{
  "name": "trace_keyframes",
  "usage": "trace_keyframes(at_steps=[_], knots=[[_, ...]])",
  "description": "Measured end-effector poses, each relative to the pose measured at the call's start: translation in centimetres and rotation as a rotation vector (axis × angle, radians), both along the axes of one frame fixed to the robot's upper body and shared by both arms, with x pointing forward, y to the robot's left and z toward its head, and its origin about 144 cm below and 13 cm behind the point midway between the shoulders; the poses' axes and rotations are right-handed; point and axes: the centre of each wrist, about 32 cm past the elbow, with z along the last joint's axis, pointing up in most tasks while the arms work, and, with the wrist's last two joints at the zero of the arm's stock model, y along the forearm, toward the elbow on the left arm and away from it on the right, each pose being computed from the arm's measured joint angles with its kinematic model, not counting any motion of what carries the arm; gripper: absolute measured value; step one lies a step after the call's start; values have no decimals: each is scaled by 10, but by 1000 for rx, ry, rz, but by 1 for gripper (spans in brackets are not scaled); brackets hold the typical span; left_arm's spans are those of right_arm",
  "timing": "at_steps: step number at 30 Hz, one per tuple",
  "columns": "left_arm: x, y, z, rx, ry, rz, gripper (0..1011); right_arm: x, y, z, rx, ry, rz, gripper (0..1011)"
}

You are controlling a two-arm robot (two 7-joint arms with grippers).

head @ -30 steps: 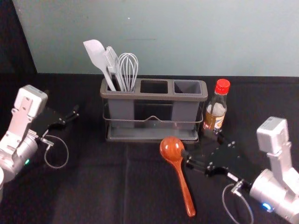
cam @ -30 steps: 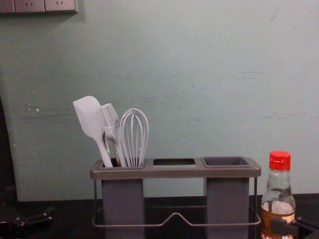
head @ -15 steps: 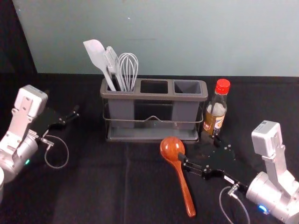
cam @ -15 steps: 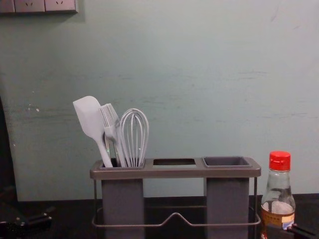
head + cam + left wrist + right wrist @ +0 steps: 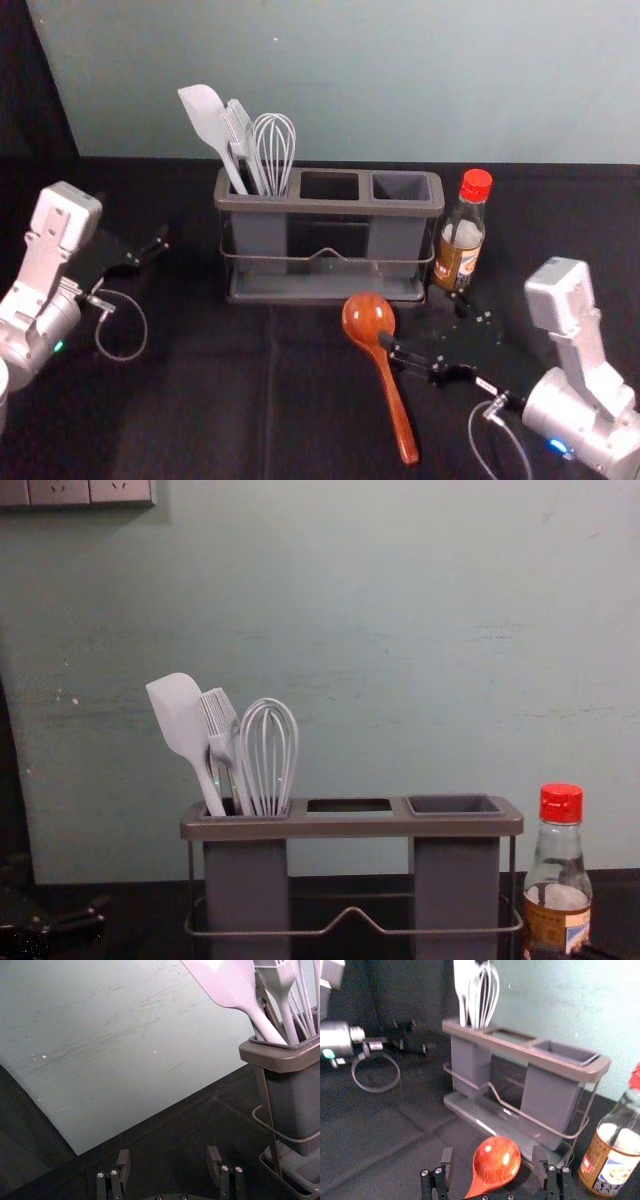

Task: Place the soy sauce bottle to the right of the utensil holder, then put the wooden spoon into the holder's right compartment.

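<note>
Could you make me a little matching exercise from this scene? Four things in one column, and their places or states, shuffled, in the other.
1. Soy sauce bottle
2. Wooden spoon
3. Whisk
4. Right gripper

A. Open, close to the spoon's bowl
B. In the left compartment of the utensil holder
C. Standing to the right of the holder
D. Lying in front of the holder

Pairs: 1-C, 2-D, 3-B, 4-A

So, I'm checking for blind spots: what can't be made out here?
Lower end of the pale flat spatula: head view, hidden by the grey plastic left compartment.
Base of the red-capped glass soy sauce bottle: chest view, cut off by the bottom edge.
Handle end of the reddish wooden spoon: right wrist view, bottom edge.
Small print on the bottle's label: right wrist view, too small.
</note>
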Motion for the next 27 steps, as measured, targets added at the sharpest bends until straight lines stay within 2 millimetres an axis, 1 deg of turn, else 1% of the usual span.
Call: trace_keyframes(at_steps=[4, 6, 7, 8, 12, 18, 22, 27], knots=[[0, 0, 0, 0, 0, 0, 1005, -2, 12, 7, -88, 43, -30, 1002], [0, 0, 0, 0, 0, 0, 1005, -4, 20, 16, -144, 81, -58, 1002], [0, 0, 0, 0, 0, 0, 1005, -4, 20, 16, -144, 81, -58, 1002], [0, 0, 0, 0, 0, 0, 1005, -5, 25, 23, -171, 109, -76, 1002], [0, 0, 0, 0, 0, 0, 1005, -5, 36, 38, -213, 185, -107, 1002], [0, 0, 0, 0, 0, 0, 1005, 1, 50, 56, -263, 291, -137, 1002], [0, 0, 0, 0, 0, 0, 1005, 5, 60, 62, -292, 328, -170, 1002], [0, 0, 0, 0, 0, 0, 1005, 13, 66, 62, -291, 366, -205, 1002]])
